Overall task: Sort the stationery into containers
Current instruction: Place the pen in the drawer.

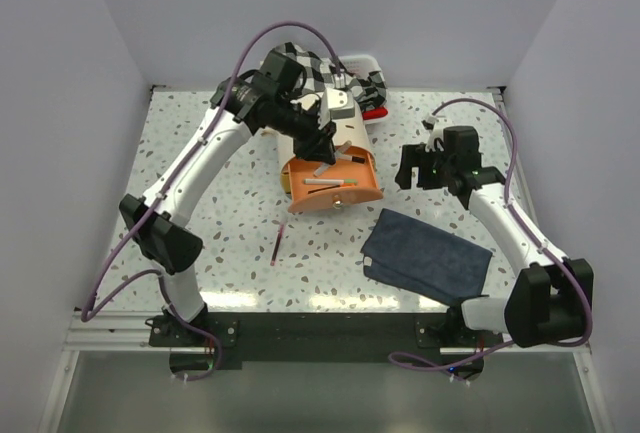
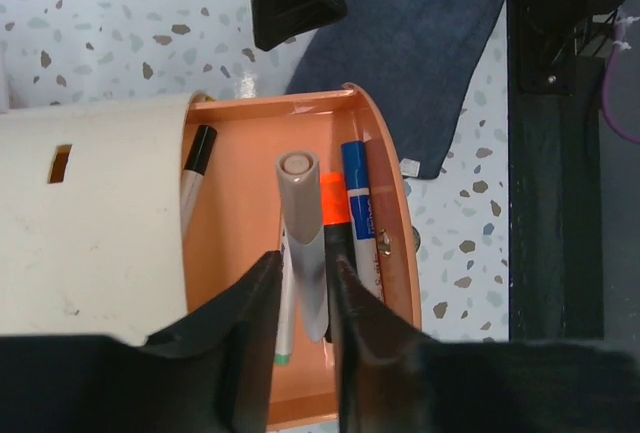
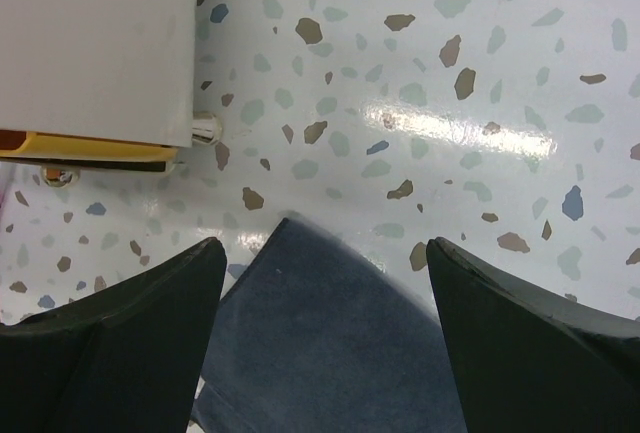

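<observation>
While the left pincer [image 2: 306, 263] hangs low over the open orange drawer [image 2: 240, 153], its jaws stand only narrowly parted, one finger each side of the grey marker [image 2: 303, 223]. Cannot tell from the wrist view whether the pads bear on it or stand just clear. Marker runs lengthwise between the fingers, round end pointing away from the wrist, tilted rather than flat. It is in the air above a white pen [image 2: 285, 348] and the orange-capped marker [image 2: 334, 198]. Blue-capped marker [image 2: 357, 183] sits next along, against the drawer front. Black-capped pen [image 2: 198, 153] is at the far side, half under the cream cabinet [image 2: 90, 223].

Risks as I read them:
- If the pads cling when the arm lifts, the marker comes back out or flips over the drawer front onto the table [image 1: 230, 243].
- Gap is tight, so a skewed retreat could drag the white pen or nudge the orange-capped one.
- Marker is in the air above its neighbours and may roll once free. It should stay inside, since the front wall is close.
- Drawer is pulled well out of the cabinet, so a downward push on it could tip or jam it.

Right pincer [image 3: 325, 248] is wide open and holds nothing. It hovers over the table at the corner of the dark blue cloth [image 3: 320, 353], near the cabinet's foot and well apart from the drawer's contents. Dark red pencil [image 1: 278, 246] lies loose on the table in front of the drawer, not yet sorted.
</observation>
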Robot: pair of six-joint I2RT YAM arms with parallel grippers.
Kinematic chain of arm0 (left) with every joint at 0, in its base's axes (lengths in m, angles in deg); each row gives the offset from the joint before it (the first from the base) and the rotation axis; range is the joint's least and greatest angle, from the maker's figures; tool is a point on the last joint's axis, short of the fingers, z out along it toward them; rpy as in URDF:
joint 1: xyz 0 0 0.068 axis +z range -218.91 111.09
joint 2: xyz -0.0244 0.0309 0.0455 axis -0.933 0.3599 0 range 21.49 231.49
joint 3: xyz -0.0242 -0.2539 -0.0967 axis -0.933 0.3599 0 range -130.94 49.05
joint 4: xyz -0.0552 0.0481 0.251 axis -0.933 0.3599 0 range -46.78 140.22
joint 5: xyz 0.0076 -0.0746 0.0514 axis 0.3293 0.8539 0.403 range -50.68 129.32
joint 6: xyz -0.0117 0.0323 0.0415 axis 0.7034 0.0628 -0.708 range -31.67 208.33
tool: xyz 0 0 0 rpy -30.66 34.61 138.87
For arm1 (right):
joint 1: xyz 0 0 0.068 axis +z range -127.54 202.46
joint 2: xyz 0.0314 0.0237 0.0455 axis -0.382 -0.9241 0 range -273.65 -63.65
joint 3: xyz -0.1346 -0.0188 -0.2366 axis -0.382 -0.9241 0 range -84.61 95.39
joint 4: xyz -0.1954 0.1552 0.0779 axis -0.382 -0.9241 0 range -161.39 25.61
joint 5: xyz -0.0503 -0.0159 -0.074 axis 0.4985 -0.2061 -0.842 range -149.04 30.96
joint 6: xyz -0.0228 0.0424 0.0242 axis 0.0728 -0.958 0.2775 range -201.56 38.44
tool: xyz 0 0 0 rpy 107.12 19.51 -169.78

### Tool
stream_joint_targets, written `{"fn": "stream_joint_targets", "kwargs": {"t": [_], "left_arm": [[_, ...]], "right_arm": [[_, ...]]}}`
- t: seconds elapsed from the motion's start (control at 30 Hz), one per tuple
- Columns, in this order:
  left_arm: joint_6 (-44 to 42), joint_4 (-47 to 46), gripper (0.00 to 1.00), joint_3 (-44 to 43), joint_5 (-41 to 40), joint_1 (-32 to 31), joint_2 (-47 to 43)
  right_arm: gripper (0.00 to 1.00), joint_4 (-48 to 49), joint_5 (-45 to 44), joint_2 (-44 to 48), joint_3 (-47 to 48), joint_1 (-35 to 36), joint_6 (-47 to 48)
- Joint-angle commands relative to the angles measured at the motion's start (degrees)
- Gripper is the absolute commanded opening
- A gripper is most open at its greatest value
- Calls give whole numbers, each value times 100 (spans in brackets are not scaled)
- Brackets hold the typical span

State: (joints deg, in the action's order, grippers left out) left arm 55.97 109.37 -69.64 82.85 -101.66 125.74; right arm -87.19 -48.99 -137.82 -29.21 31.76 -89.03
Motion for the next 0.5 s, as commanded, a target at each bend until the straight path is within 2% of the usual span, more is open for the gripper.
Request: {"fn": "stream_joint_targets", "kwargs": {"t": [0.0,0.17,0.2,0.23,0.27,0.3,0.33,0.37,0.4,0.47], "left_arm": [[124,-514,45,13,-633,-3,-115],[441,-1243,59,257,-1565,-3,-894],[511,-1697,61,433,-2089,-3,-1106],[851,-2041,64,1027,-2512,14,-1352],[1106,-2428,68,1424,-3003,23,-1963],[1570,-2988,78,1854,-3843,49,-2283],[1853,-3142,81,2590,-4278,137,-2791],[2178,-3126,85,2841,-5005,207,-2944],[2738,-2717,84,3034,-4934,373,-3023],[3312,-2310,82,3605,-4382,1102,-3147]], "right_arm": [[86,75,6,219,-38,-34,-1],[86,84,15,245,-82,-69,-1],[86,101,15,237,-99,-69,-1],[86,101,24,228,-108,-60,-1],[86,110,24,210,-125,-60,-1],[86,110,15,201,-134,-60,-1],[86,110,24,184,-143,-60,8],[86,127,24,149,-152,-69,8],[86,145,50,131,-161,-69,8],[86,206,68,79,-161,-69,-1]]}}
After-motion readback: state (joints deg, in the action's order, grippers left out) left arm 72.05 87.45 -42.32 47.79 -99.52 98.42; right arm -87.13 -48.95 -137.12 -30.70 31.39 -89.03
